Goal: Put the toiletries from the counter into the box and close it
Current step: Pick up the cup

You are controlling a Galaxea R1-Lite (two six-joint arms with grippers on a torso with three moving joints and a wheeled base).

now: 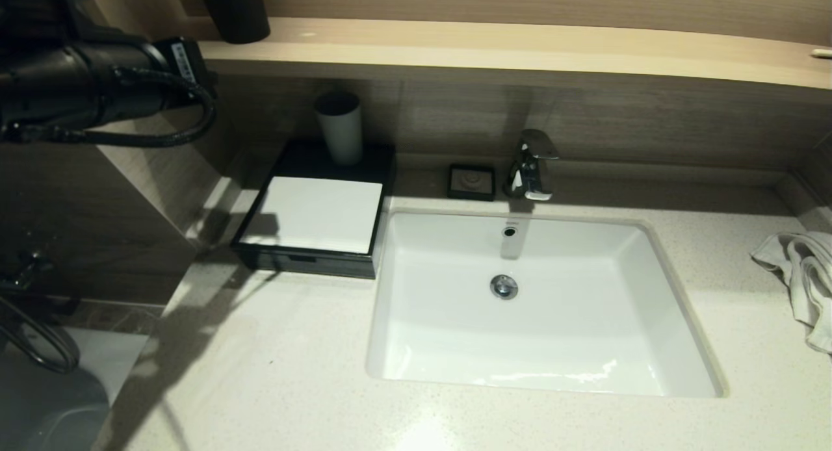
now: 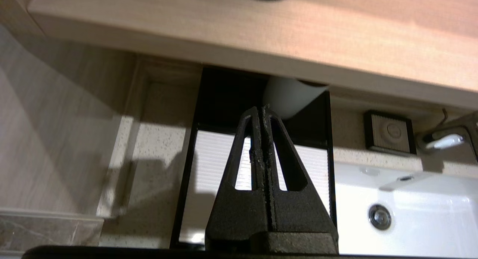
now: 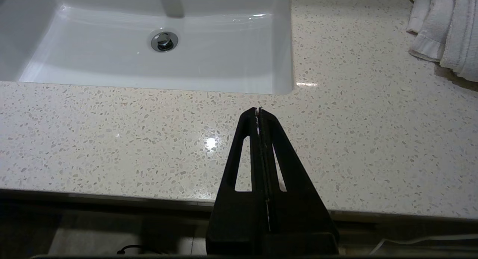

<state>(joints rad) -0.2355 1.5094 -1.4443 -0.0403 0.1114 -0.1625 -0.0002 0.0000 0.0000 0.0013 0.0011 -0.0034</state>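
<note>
Toiletries show nowhere on the speckled stone counter [image 1: 273, 373]. Nearest, the right gripper [image 3: 258, 110] hangs over its front edge, fingers pressed together, empty. Beyond lie the glossy white rectangular sink [image 1: 448, 366] and a crumpled white towel [image 1: 803, 275] at right. Left of the sink sits the flat black box [image 1: 312, 264], drawer closed, white panel on top, grey cup [image 1: 339, 127] behind. The left gripper [image 2: 262, 109] hovers above it, shut, empty.
</note>
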